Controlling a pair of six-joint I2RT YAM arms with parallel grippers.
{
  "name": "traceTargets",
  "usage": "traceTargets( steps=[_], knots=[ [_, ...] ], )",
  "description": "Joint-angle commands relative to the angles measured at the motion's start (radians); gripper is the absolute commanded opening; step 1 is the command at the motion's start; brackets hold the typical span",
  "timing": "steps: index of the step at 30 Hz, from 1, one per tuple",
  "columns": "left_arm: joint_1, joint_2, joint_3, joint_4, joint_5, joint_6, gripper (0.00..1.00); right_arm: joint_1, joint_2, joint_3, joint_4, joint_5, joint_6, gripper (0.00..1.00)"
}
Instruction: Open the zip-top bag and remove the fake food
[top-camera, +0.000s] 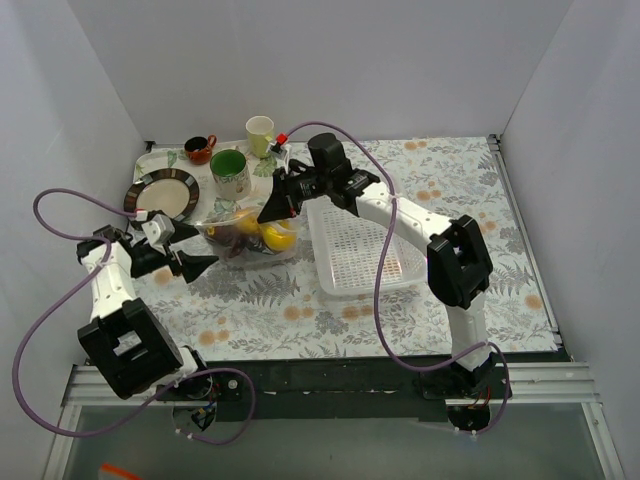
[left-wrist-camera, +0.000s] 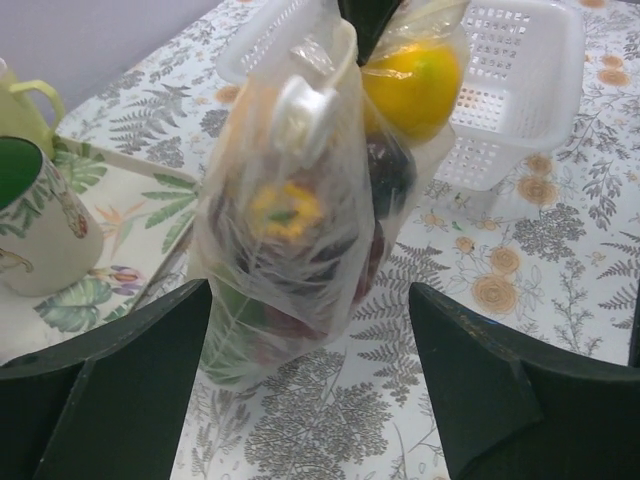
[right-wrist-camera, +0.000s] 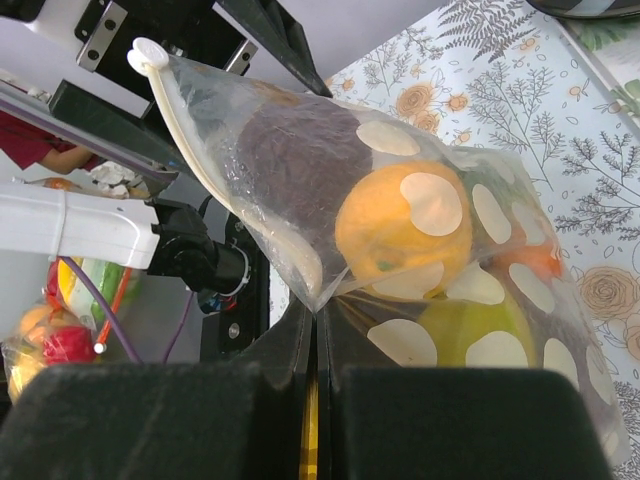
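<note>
The clear zip-top bag (top-camera: 248, 236) with white dots hangs from my right gripper (top-camera: 272, 208), its bottom above the tablecloth. In the right wrist view my right gripper (right-wrist-camera: 318, 308) is shut on a corner of the bag (right-wrist-camera: 440, 200) at its zip edge, and the white slider (right-wrist-camera: 147, 55) sits at the far end. The fake food shows inside: an orange fruit (right-wrist-camera: 395, 235), a yellow lemon (right-wrist-camera: 470, 340) and a dark purple piece (right-wrist-camera: 295, 160). My left gripper (top-camera: 195, 250) is open just left of the bag. In the left wrist view it (left-wrist-camera: 308, 292) faces the bag (left-wrist-camera: 300, 230) and its slider (left-wrist-camera: 300, 115).
A white perforated basket (top-camera: 360, 250) stands right of the bag and shows in the left wrist view (left-wrist-camera: 510, 90). A tray at the back left holds a green mug (top-camera: 231, 173), a striped plate (top-camera: 162, 193), a red cup (top-camera: 200, 149) and a cream cup (top-camera: 260, 133).
</note>
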Motion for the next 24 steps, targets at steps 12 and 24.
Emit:
traceTargets(
  steps=[12, 24],
  knots=[
    [-0.06, -0.025, 0.123, 0.083, 0.33, -0.126, 0.67, 0.016, -0.119, -0.061, 0.149, -0.067, 0.039, 0.01],
    [-0.133, -0.039, 0.152, 0.191, 0.328, -0.279, 0.25, 0.016, -0.115, -0.065, 0.14, -0.078, 0.025, 0.01]
  ],
)
